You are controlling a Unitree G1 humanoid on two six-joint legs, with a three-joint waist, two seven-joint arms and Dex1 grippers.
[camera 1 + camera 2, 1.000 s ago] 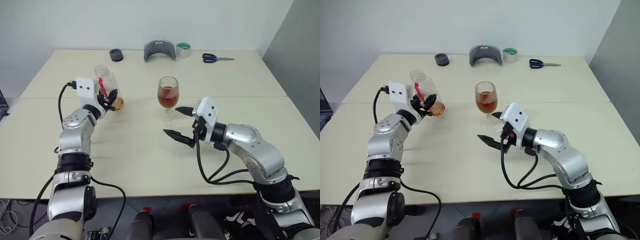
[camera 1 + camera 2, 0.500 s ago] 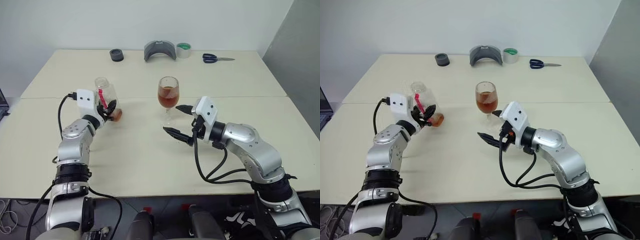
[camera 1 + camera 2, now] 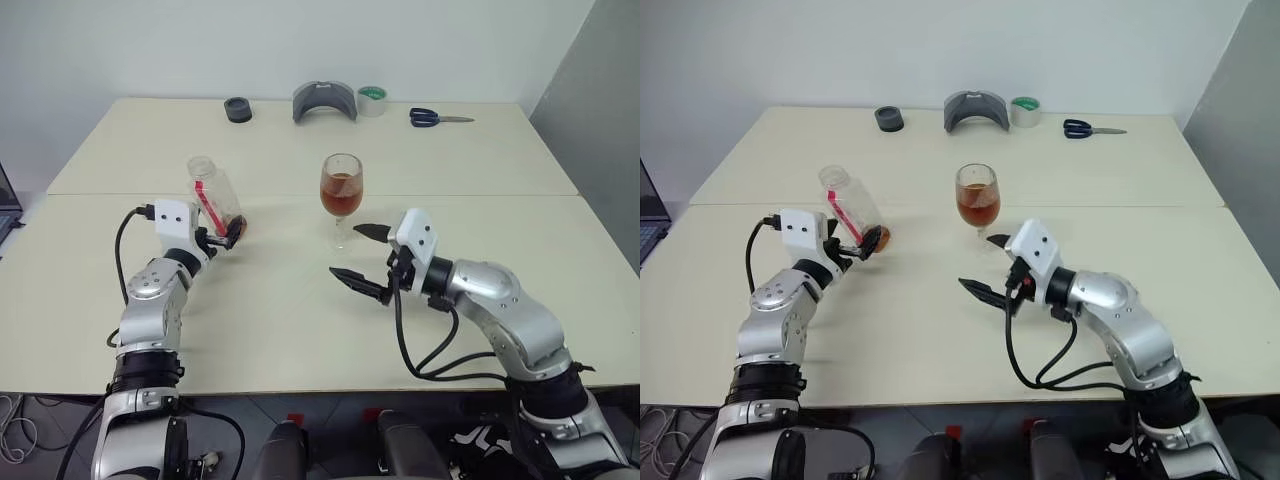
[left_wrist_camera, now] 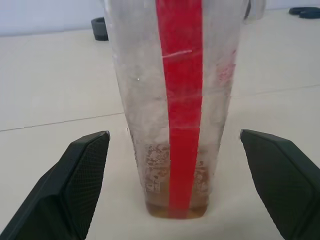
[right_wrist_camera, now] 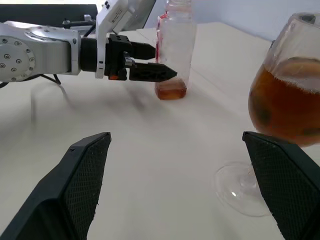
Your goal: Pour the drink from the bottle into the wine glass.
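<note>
Two claws sit over the cream table (image 3: 300, 330), and both have their fingers spread with nothing between them that they grip. Left of centre in the head view, the bottle (image 3: 215, 198) stands on its base on the table, uncapped as far as I can see, with a red strip down its side and only a shallow layer of the reddish-brown drink (image 4: 172, 205) at the bottom. The left claw (image 3: 226, 236) is level right at the bottle's foot; the left wrist view shows its fingers (image 4: 75, 185) standing wide on either side of the plastic, clear of it.

Near the middle of the frame, the wine glass (image 3: 341, 196) stands upright, its bowl roughly half full of the same tea-coloured liquid. The right claw (image 3: 366, 258) hovers just in front of the glass's foot, slightly to its right, fingers apart, one near the stem and one lower toward the near edge. Bare table lies between bottle and glass.

Along the far edge, at the top of the frame, lie a small black round object (image 3: 238, 109), a grey curved piece (image 3: 324, 101), a roll of tape with a green core (image 3: 372, 99) and blue-handled scissors (image 3: 436, 118), all well apart from both arms.
</note>
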